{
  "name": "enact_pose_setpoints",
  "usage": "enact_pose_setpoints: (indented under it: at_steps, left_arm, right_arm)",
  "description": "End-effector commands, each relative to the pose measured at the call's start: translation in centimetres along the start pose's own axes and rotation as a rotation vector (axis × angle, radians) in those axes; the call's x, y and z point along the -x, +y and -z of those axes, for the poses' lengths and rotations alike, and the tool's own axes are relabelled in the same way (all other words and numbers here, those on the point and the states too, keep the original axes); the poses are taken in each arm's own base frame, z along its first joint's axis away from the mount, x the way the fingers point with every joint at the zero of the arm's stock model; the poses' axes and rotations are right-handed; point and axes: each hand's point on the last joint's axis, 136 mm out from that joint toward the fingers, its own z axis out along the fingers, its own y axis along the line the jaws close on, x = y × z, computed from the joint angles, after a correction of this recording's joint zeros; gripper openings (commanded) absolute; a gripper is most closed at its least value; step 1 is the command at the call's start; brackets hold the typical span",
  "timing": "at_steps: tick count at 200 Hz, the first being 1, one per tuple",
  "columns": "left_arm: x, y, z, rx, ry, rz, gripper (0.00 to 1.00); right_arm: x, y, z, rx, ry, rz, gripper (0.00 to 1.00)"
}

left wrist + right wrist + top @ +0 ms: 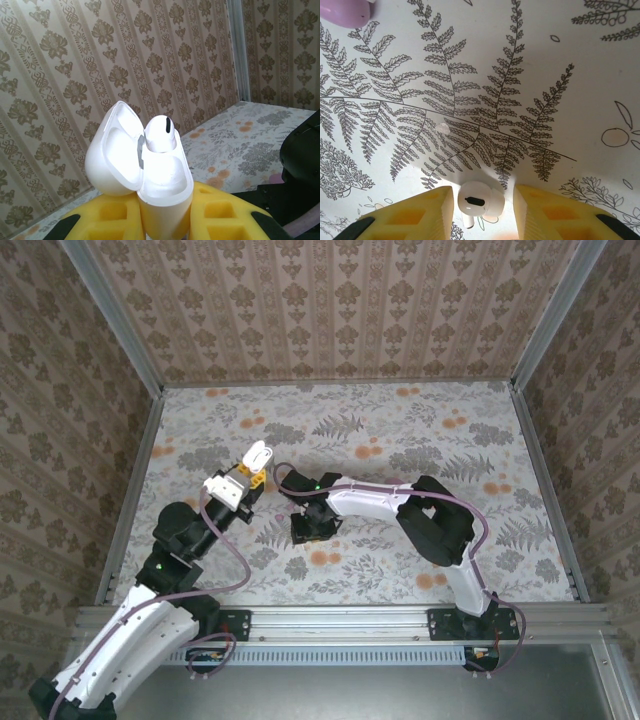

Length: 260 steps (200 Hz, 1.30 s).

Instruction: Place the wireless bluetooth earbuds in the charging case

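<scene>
Because the loose earbud (pixel 479 200) lies on the table (pixel 555 65) between your right gripper's (pixel 482 192) parted fingers, stem toward the wrist, that arm takes it. Your left gripper (pixel 167 214) is clamped on the charging case (pixel 167 187), lid open.

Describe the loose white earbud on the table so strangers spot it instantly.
On the fern-printed table cover, look between the right gripper's yellow fingers. The small white earbud with a black slot lies there; the other earbud stands in the open white charging case.
</scene>
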Motion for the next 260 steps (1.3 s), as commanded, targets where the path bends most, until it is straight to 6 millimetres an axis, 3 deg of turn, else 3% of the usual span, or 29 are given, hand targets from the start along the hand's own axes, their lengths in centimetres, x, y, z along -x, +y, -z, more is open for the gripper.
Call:
enact_pose_setpoints:
  at_steps: [1,76,132,190,213,260]
  left_arm:
    - [-0.2,0.4,0.0,0.022,0.001,-0.021,0.04]
    - [-0.5,0.4,-0.2,0.020,0.008,-0.013,0.05]
    - [-0.5,0.3,-0.4,0.018,0.009,-0.010,0.05]
    - [-0.7,-0.1,-1.1,-0.009,0.015,0.001,0.05]
    - [-0.8,-0.2,-1.3,-0.014,0.015,0.009,0.05]
    - [-0.7,-0.1,-1.6,-0.016,0.017,0.008,0.05]
  right_arm:
    - [0.0,-0.5,-0.8,-0.049,0.007,0.023,0.38]
    - [-0.1,-1.4,-0.4,-0.123,0.000,0.060,0.32]
    - [0.4,-4.8,1.6,-0.213,-0.044,0.063,0.32]
    - [0.2,-11.5,3.5,-0.307,-0.048,0.059,0.33]
    - [0.4,-12.5,3.8,-0.312,-0.040,0.058,0.34]
    - [0.2,-12.4,3.2,-0.294,-0.036,-0.043,0.39]
